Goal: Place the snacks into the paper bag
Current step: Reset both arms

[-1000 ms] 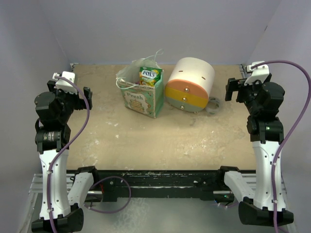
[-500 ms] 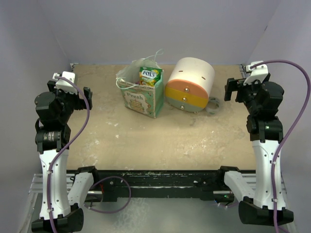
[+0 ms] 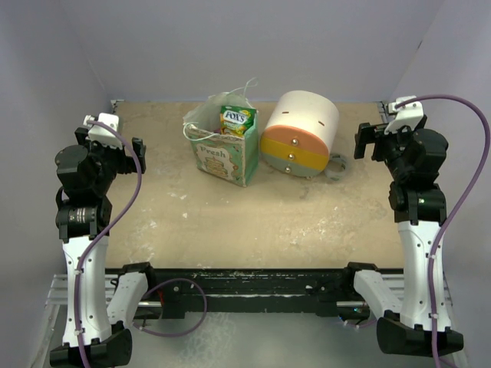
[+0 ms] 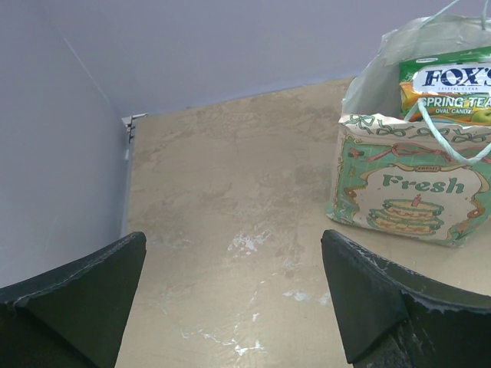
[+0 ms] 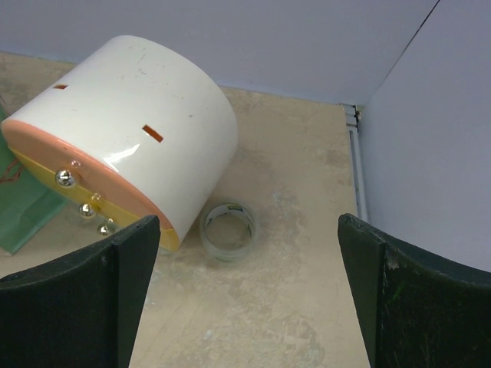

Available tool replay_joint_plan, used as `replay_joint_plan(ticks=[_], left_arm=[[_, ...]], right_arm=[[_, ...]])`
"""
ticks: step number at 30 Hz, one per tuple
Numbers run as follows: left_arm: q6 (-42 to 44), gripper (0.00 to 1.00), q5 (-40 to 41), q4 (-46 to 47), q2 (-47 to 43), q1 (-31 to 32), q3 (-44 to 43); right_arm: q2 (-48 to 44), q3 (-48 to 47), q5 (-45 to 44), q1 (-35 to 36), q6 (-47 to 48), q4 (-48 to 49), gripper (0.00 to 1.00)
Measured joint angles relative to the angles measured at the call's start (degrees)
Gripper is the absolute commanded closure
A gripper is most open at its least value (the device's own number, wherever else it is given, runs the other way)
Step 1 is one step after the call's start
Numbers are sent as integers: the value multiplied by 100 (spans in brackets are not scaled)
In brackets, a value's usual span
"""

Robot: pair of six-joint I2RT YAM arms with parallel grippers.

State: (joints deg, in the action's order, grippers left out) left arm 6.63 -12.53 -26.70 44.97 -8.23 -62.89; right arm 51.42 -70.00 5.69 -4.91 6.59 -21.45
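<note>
Hovering left gripper (image 4: 232,245): fingers wide apart, empty, at the left side.
Paper bag (image 4: 410,192): upright, ahead and to the right of those fingers, nearer this arm.
Snacks: one FOX'S packet (image 4: 449,84) standing on end in the bag's mouth; no others visible.
Right gripper (image 5: 249,226): fingers apart, empty, facing the drawer unit (image 5: 146,130).

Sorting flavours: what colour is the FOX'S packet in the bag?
FOX'S packet: green with yellow, clearest from left wrist.

— How is the tabletop (image 4: 230,176) finished?
— Matt and mottled, with pale scuffs. The paper bag (image 4: 406,192) is made of matt printed paper, and the snack packet (image 4: 449,88) is wrapped in glossy film.
— And the drawer unit (image 5: 153,123)?
— Smooth, glossy plastic is seen, fitted with shiny metal knobs (image 5: 66,178).
</note>
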Motion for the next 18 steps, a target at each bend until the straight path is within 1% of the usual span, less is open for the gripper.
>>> replay_joint_plan(ticks=[18], left_arm=[[0,1,0,0,0,-2,0]], right_arm=[[0,17,2,-4,0,94,0]])
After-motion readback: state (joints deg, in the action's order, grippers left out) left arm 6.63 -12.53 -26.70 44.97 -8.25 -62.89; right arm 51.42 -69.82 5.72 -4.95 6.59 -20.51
